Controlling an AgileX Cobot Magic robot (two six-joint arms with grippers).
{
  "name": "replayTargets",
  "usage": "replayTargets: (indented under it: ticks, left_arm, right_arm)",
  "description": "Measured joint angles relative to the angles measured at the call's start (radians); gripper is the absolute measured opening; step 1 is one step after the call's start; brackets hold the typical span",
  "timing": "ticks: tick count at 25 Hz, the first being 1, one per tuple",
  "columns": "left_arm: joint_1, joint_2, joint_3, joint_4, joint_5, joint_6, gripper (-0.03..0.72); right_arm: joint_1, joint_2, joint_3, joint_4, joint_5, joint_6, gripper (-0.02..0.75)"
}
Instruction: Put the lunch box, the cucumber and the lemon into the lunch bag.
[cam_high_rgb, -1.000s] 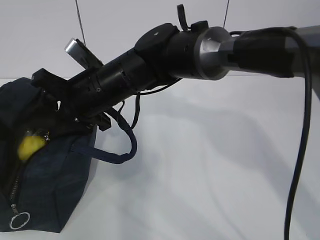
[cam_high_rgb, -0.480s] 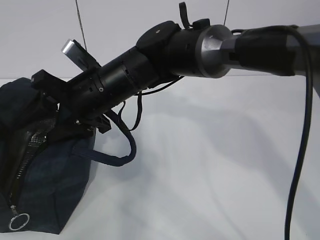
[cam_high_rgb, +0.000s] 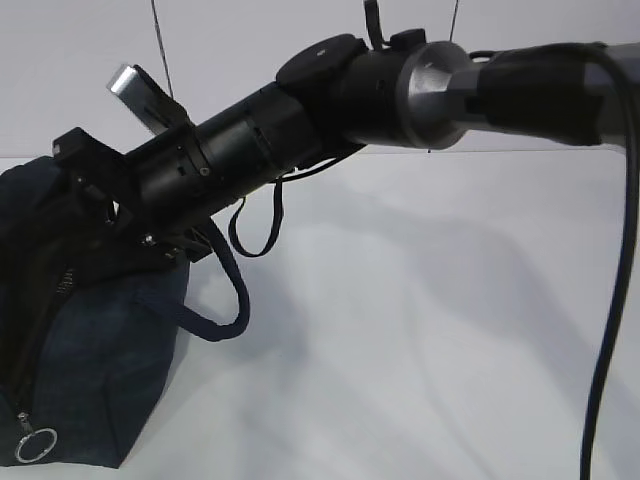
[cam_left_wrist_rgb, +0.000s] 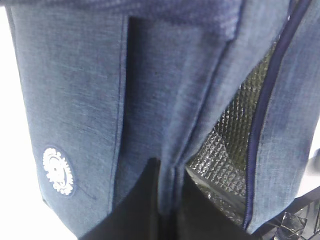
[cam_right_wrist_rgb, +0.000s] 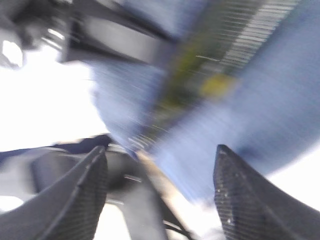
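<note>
Exterior view: the right arm is reaching over the dark navy boxy fabric lunch bag (cam_high_rgb: 70, 330) on the white tabletop (cam_high_rgb: 420, 330); the yellow lemon visible a second earlier is now hidden.

Left wrist view: the left pincer (cam_left_wrist_rgb: 167, 210) is pinching the bag's edge closed-jawed, apparently holding its mouth open.

Right wrist view: the right pincer (cam_right_wrist_rgb: 160, 192) is hanging open, empty, above the blurred opening.

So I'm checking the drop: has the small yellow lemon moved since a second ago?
Yes. It showed in the dark navy fabric lunch bag opening beside the zipper; it has gone from the exterior view.
</note>
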Motion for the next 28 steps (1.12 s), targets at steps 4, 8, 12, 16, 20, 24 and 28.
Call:
replayTargets:
  ticks: [4, 8, 12, 16, 20, 24, 28]
  left_arm:
    - [0.0, 0.0, 0.0, 0.002, 0.0, 0.0, -0.004]
    - [0.0, 0.0, 0.0, 0.002, 0.002, 0.0, -0.004]
    - [0.0, 0.0, 0.0, 0.003, 0.002, 0.0, -0.004]
    - [0.0, 0.0, 0.0, 0.003, 0.002, 0.0, -0.004]
    - [0.0, 0.0, 0.0, 0.003, 0.002, 0.0, -0.004]
    - [0.0, 0.0, 0.0, 0.003, 0.002, 0.0, -0.004]
    - [0.0, 0.0, 0.0, 0.003, 0.002, 0.0, -0.004]
  right_arm:
    - [0.0, -0.07, 0.0, -0.166, -0.009, 0.077, 0.482]
    - [0.0, -0.142, 0.0, -0.386, -0.011, 0.214, 0.482]
    - [0.0, -0.199, 0.0, -0.565, -0.009, 0.34, 0.482]
    - [0.0, -0.212, 0.0, -0.692, -0.021, 0.433, 0.482]
    - [0.002, -0.196, 0.0, -0.698, -0.091, 0.456, 0.482]
    - [0.003, -0.167, 0.0, -0.698, -0.167, 0.467, 0.482]
    - [0.004, -0.134, 0.0, -0.684, -0.186, 0.469, 0.482]
